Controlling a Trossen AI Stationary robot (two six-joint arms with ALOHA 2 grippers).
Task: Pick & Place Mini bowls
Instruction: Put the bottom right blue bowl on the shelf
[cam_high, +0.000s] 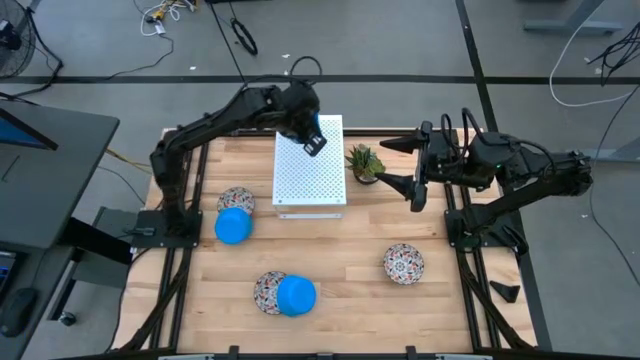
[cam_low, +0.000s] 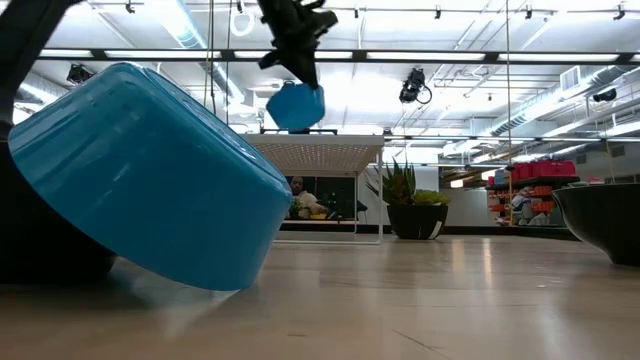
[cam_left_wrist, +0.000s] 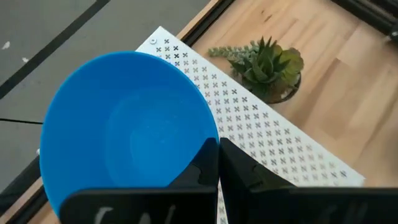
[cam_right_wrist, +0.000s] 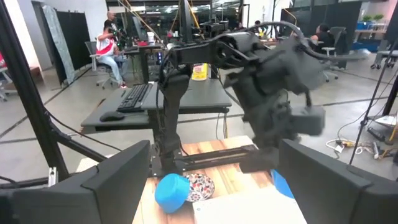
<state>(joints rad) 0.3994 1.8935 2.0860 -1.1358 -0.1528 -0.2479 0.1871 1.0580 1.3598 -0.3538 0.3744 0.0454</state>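
while the left claw (cam_high: 314, 137) hangs over the far end of the white perforated box (cam_high: 310, 185), it's pinching a plain blue mini bowl (cam_left_wrist: 127, 134) by the rim, one finger inside and one outside, bowl clear of the box top in the low view. so that one is up in the air above the box, not set down yet.

the other bowls sit on the desk (cam_high: 340, 260): a blue one (cam_high: 233, 226) touching a floral one (cam_high: 237, 200) just left of the box, a blue (cam_high: 297, 295) and floral (cam_high: 268, 291) pair well in front of it, and a lone floral bowl (cam_high: 403, 264) off to the front right.

right claw (cam_high: 400, 164) waits beside the little potted plant (cam_high: 364, 163) at the box's right edge, fingers spread wide, holding nothing.

my worry: a rim pinch is a thin grip, so the bowl could swivel or slip out on the way down. it's also close to the box's far edge, so a release there might let it roll off the back. i'd guess a tilted drop makes it bounce too.
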